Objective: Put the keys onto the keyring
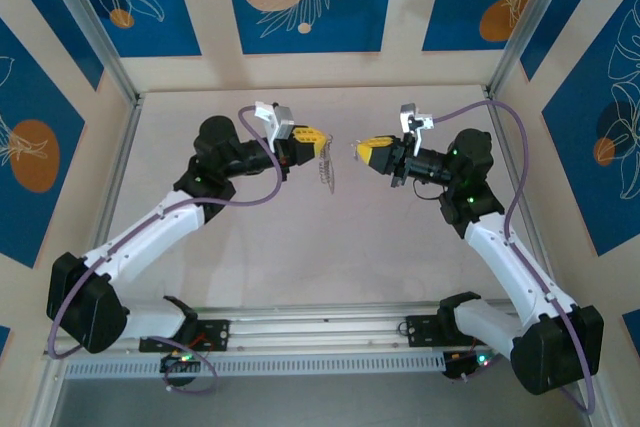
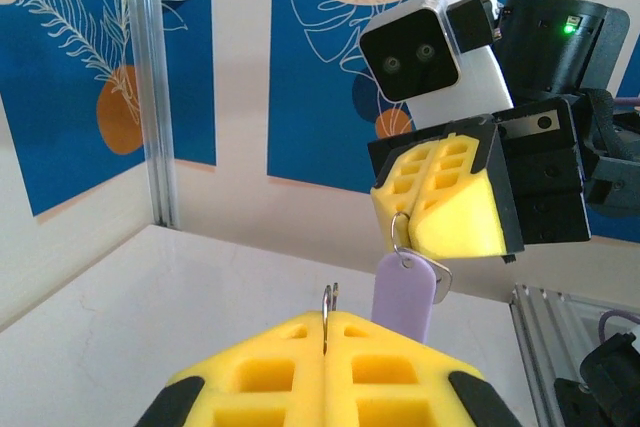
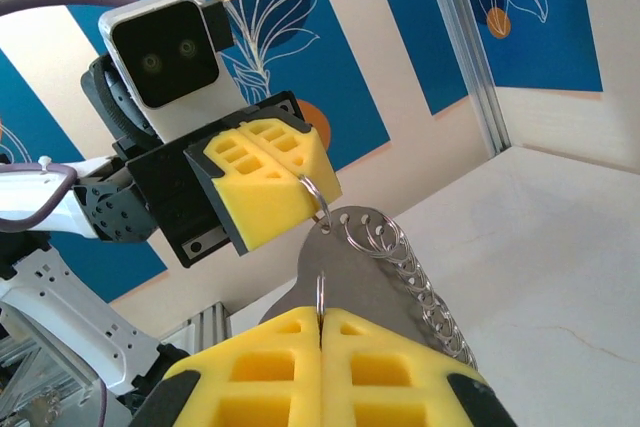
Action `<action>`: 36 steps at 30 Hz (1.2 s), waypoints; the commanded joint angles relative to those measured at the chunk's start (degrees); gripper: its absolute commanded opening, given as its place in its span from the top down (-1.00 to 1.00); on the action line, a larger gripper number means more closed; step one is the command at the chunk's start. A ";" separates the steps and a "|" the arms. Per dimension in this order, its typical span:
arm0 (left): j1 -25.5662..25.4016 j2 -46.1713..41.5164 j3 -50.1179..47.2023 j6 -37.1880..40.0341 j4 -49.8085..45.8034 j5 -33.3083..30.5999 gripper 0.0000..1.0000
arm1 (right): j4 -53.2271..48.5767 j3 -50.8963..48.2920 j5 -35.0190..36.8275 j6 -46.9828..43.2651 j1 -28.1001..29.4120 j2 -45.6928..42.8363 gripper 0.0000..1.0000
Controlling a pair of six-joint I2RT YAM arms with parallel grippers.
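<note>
Top external: my left end effector (image 1: pixel 320 141), clamped on the large silvery-white oval keyring (image 1: pixel 328 171), holds it above the pale worktop (image 1: pixel 300 257). My right end effector (image 1: pixel 358 150) faces it, nearby.
Left wrist: the right end effector's pads are closed, and the small lilac-tagged silvery key (image 2: pixel 403 297) dangles from them.
Right wrist: the keyring's toothed fringe hangs from the left end effector.

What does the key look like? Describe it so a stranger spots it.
Above the middle of the table, the two tools nearly meet. The key hangs from the right tool: small, with a flat lilac tag, unlike the large silvery toothed keyring under the left tool.
</note>
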 commanded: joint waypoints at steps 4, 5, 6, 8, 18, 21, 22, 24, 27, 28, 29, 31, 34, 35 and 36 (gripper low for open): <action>-0.26 0.54 3.67 3.15 -3.11 1.84 1.00 | 1.49 2.93 0.30 -0.91 2.48 1.66 1.00; -0.34 0.62 3.97 3.56 -3.72 1.93 1.00 | 1.54 3.19 0.44 -1.15 2.81 2.00 1.00; -0.57 0.68 4.34 4.23 -4.74 2.02 1.00 | 1.66 3.49 0.47 -1.42 3.15 2.35 1.00; -0.86 0.83 5.11 5.65 -6.69 2.03 1.00 | 1.69 4.07 0.72 -1.94 3.85 2.90 1.00; -2.30 -0.41 8.70 17.03 -18.72 -3.17 1.00 | -1.88 4.84 2.33 -6.62 5.78 3.64 1.00; -3.23 -1.12 9.68 21.29 -22.01 -6.63 1.00 | -3.03 4.57 2.96 -8.07 6.07 3.37 1.00; -3.65 -1.43 9.83 22.68 -22.99 -7.97 1.00 | -3.52 4.53 3.15 -8.57 6.10 3.36 1.00; -4.26 -2.04 10.07 24.95 -24.30 -10.39 1.00 | -4.08 4.27 3.53 -9.26 6.14 3.11 1.00; -5.27 -2.84 9.71 27.51 -24.72 -13.75 1.00 | -4.94 3.79 4.42 -10.37 6.14 2.51 1.00; -5.54 -3.15 9.43 27.94 -24.41 -14.54 1.00 | -5.08 3.66 4.63 -10.72 6.09 2.36 1.00; -5.85 -3.36 9.22 28.27 -24.09 -15.28 1.00 | -5.24 3.45 4.87 -10.85 6.15 2.09 1.00; -6.40 -3.89 8.26 28.74 -22.52 -16.71 1.00 | -5.56 3.12 5.17 -11.17 6.07 1.78 1.00; -6.85 -3.92 7.93 28.77 -21.75 -17.14 1.00 | -5.27 2.85 5.26 -10.99 6.05 1.71 1.00; -6.94 -3.81 8.06 28.76 -21.75 -17.14 1.00 | -4.97 2.74 5.26 -10.88 6.03 1.77 1.00; -6.96 -3.66 8.05 28.70 -21.71 -17.06 1.00 | -4.69 2.73 5.33 -10.72 6.09 1.77 1.00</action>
